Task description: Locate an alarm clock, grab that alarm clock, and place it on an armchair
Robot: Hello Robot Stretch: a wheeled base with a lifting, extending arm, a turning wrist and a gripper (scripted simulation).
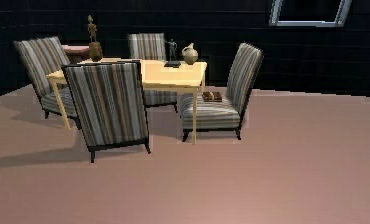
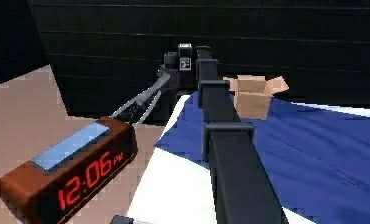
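Note:
In the arm side view, a brown alarm clock (image 2: 68,168) with red digits and a pale blue top hangs at the lower left, clear of the floor and bed behind it. My gripper (image 2: 124,114) holds it, the thin fingers (image 2: 145,99) running down from the dark body to the clock's upper right corner. The arm (image 2: 225,135) rises from the bottom edge. In the forward view, several striped armchairs stand around a yellow table (image 1: 183,72): one in front (image 1: 111,110), one on the right (image 1: 225,95), one on the left (image 1: 43,62) and one behind (image 1: 148,46).
A bed with a blue cover (image 2: 313,150) and white sheet (image 2: 173,190) lies under the arm, with an open cardboard box (image 2: 255,95) beyond it. The table carries a jug (image 1: 189,52), a dark statuette (image 1: 92,38) and a flat dark item (image 1: 173,65). Bare pink floor (image 1: 273,170) spreads ahead.

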